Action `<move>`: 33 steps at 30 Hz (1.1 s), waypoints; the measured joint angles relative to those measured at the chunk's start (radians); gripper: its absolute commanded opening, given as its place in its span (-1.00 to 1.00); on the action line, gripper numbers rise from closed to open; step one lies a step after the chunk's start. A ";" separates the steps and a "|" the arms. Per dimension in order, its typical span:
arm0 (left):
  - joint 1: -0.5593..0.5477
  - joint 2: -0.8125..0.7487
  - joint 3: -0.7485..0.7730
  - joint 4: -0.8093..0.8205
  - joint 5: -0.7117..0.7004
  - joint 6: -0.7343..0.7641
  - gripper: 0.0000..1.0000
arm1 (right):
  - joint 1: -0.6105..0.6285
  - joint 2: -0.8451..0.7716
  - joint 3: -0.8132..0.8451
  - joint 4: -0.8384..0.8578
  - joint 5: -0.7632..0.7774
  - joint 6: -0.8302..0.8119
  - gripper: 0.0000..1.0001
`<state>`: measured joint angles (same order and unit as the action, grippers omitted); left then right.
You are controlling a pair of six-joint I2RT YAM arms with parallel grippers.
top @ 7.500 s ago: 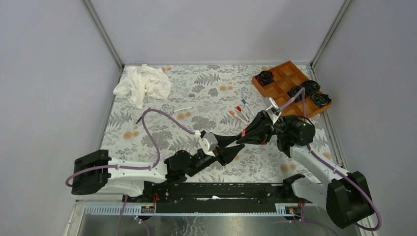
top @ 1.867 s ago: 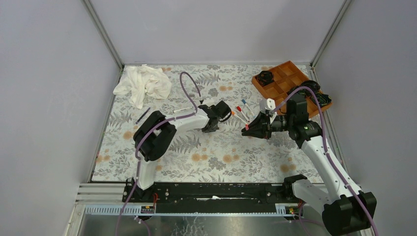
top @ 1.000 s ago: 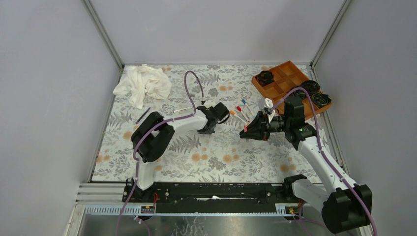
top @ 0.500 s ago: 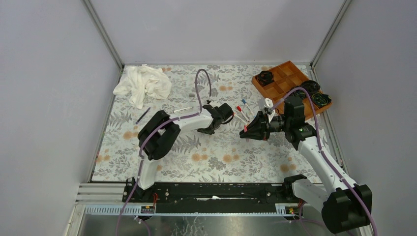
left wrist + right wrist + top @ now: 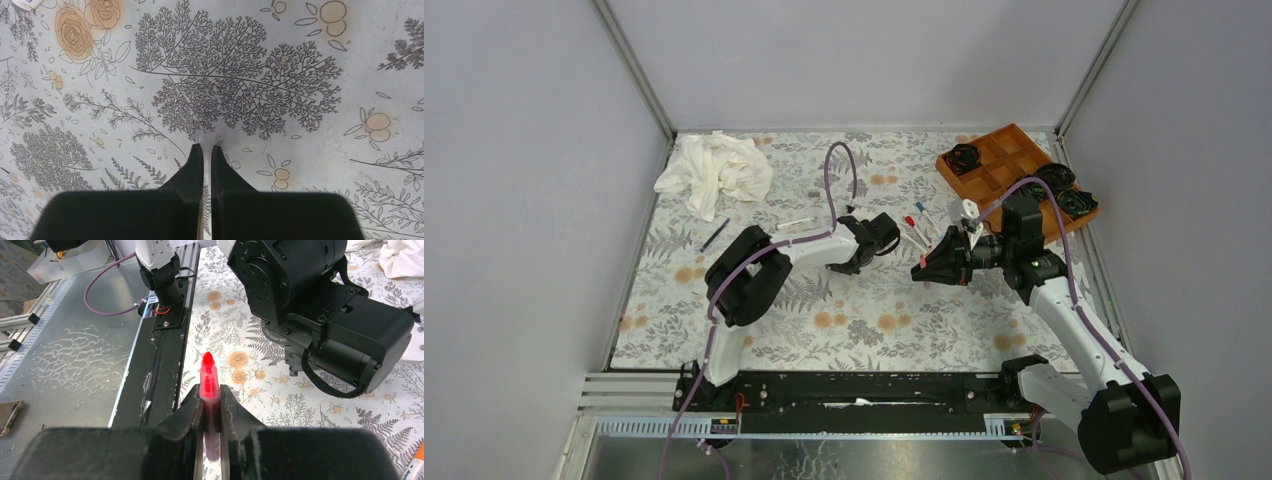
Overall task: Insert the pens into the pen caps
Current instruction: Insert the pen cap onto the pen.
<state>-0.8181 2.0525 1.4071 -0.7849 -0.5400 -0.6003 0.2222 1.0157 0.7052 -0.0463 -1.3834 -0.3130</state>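
Right of worktop (image 5: 874, 330) centre, your right gripper (image 5: 211, 391) clamps a red-tipped pen (image 5: 208, 372), tip outward; your left gripper (image 5: 205, 148), nearer centre, is clenched, contents unclear.

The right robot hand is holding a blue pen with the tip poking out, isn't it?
No, the pen in the right gripper is red, not blue. Its tip does poke out. The right wrist view shows this.
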 measured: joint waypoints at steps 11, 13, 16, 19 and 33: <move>0.008 -0.264 -0.200 0.125 0.132 -0.084 -1.00 | 0.061 0.070 -0.040 0.040 0.020 0.008 -1.00; 0.012 -0.348 -0.244 0.186 0.167 -0.113 -1.00 | 0.082 0.087 -0.054 0.068 0.040 0.024 -1.00; 0.026 -0.451 -0.323 0.301 0.219 -0.163 -1.00 | 0.107 0.127 -0.080 0.133 0.075 0.075 -1.00; 0.042 -0.543 -0.457 0.462 0.270 -0.226 -1.00 | 0.131 0.188 -0.117 0.225 0.124 0.157 -1.00; 0.080 -0.710 -0.986 1.226 0.372 -0.471 -1.00 | 0.276 0.515 -0.166 0.521 0.274 0.490 -1.00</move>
<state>-0.7380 1.3430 0.4206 0.4416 -0.1684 -1.0710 0.4980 1.5307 0.5388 0.4744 -1.1091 0.1768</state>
